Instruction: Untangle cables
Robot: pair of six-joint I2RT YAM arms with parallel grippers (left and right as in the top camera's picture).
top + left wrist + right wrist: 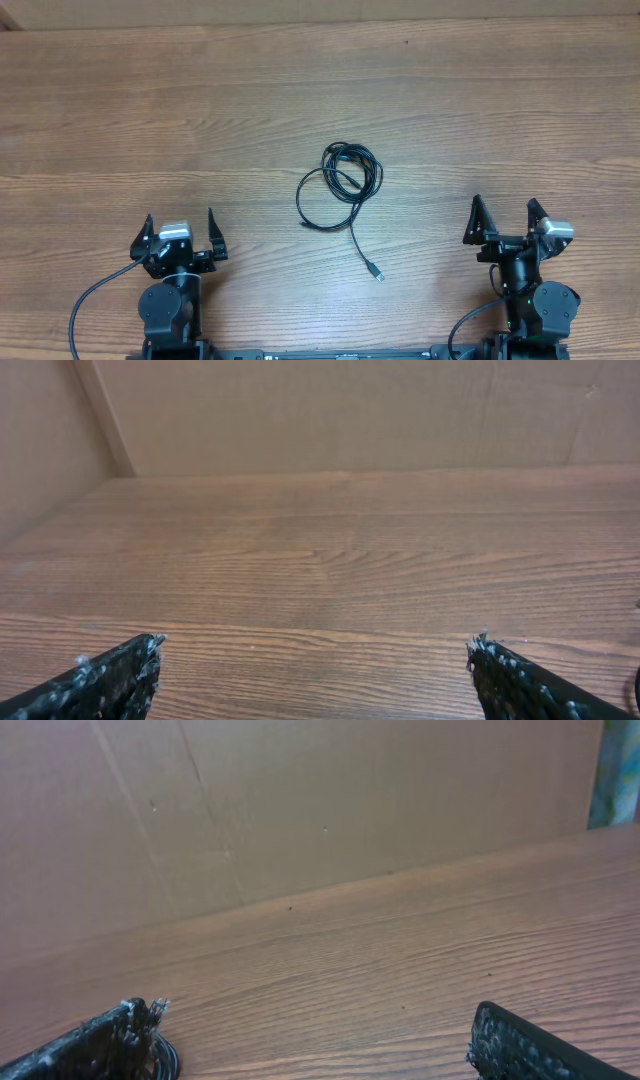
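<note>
From overhead, you have the cables [341,183] lying on the bare wooden table [150,100], about midway between the two arms and a little farther out than their fingertips. They form one loose black bundle: a tighter knot of small loops at the far end, and a wider loop sagging toward the robot's left. The bundle's long axis runs from the far side toward the near edge. A single tail leaves the loops and runs toward the near edge, slanting slightly to the robot's right. It ends in a small silvery plug tip [377,272], which points at the near edge. Nothing touches the cables. The left gripper [180,217] and the right gripper [505,202] sit near the front edge, well apart from the bundle, both spread wide and holding nothing.

In the left wrist view, your left gripper [316,644] shows two dark fingers [110,680] at the bottom corners, splayed with only wood grain between them. A brown wall [320,410] stands behind the table.

In the right wrist view, the right gripper [318,1012] is likewise released and holds nothing. A thin dark curve [165,1052] shows just beside the finger on the left of the frame; you cannot tell whether it is cable.
</note>
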